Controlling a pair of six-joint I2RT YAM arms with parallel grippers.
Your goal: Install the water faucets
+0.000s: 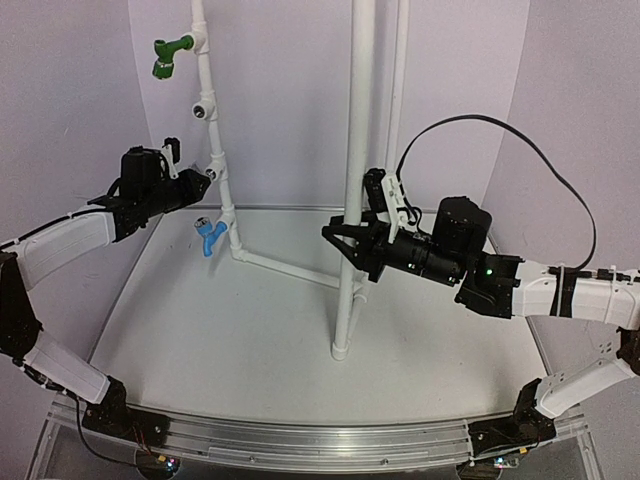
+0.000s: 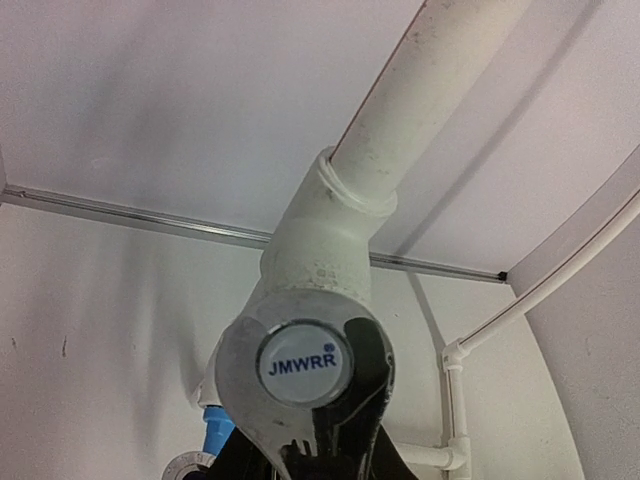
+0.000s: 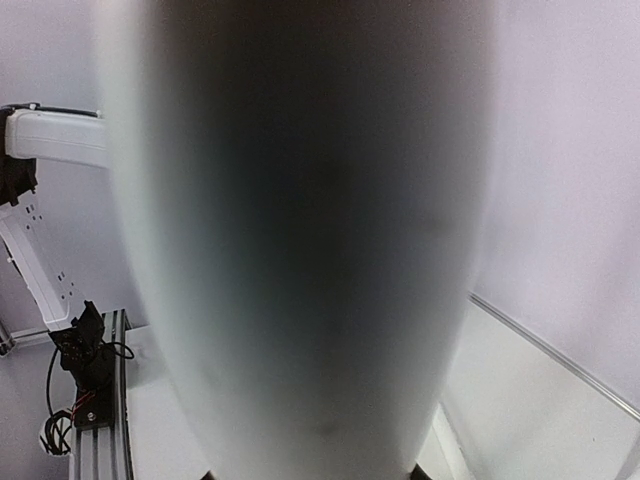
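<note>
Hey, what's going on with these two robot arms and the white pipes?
The left pincer is shut on a silver faucet, holding it against a tee fitting on the thin white pipe. A green faucet sits higher on that pipe and a blue faucet lower, with an open fitting below the green one. The right pincer appears clamped around the thick upright pipe, likely steadying the frame.
</note>
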